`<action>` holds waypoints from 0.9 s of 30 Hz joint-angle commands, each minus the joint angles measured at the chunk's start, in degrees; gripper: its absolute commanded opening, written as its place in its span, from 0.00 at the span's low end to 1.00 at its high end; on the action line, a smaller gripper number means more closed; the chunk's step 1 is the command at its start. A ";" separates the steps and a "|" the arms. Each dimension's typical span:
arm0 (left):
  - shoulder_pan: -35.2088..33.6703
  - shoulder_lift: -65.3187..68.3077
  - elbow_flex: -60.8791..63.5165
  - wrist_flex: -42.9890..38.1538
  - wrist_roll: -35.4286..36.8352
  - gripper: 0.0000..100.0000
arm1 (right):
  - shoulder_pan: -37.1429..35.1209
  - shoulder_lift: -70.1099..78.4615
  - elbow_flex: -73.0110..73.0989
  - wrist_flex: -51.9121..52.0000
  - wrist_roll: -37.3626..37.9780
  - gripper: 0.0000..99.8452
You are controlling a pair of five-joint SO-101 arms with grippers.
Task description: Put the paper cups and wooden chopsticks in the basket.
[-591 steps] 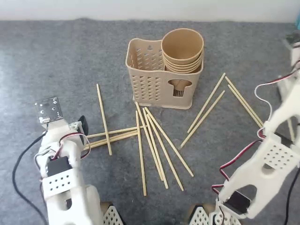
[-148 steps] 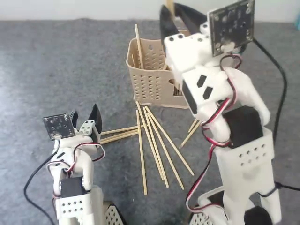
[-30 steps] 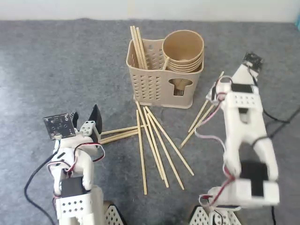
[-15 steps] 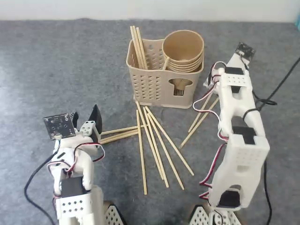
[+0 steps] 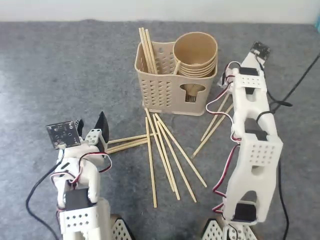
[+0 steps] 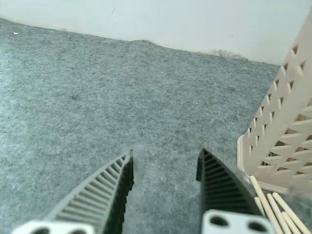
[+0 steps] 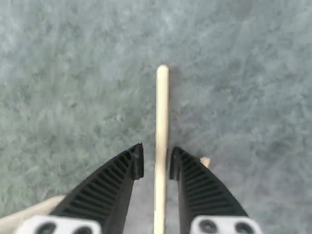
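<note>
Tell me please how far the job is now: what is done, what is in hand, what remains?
Done: the paper cups sit stacked in the basket, with several chopsticks upright beside them. In hand: the right gripper has its jaws astride one chopstick on the carpet, not yet clamped. Left: the many loose chopsticks in front of the basket.

The right gripper (image 7: 156,149) straddles a wooden chopstick (image 7: 162,107) lying on grey carpet (image 7: 73,73). One dark ridged finger (image 7: 117,180) sits on each side of it, with a slim gap visible. The chopstick's rounded tip lies just past the fingertips. A second chopstick end (image 7: 204,161) peeks out close beside it.
</note>
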 commanded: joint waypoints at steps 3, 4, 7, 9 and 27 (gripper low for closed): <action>-0.18 -1.14 -0.57 0.26 -0.53 0.20 | 1.45 4.53 -10.64 5.41 -0.26 0.00; -0.18 -1.14 -0.57 0.26 -0.53 0.20 | 1.45 5.23 -11.60 6.46 -0.26 0.02; -0.26 -1.14 -0.57 0.26 -0.53 0.20 | 2.24 6.11 -13.80 9.71 -0.35 0.01; -0.26 -1.14 -0.57 0.26 -0.53 0.20 | 2.68 6.11 -15.56 13.49 -0.35 0.01; -0.09 -1.14 -0.57 0.26 -0.53 0.20 | 11.91 5.76 -72.53 48.04 0.09 0.01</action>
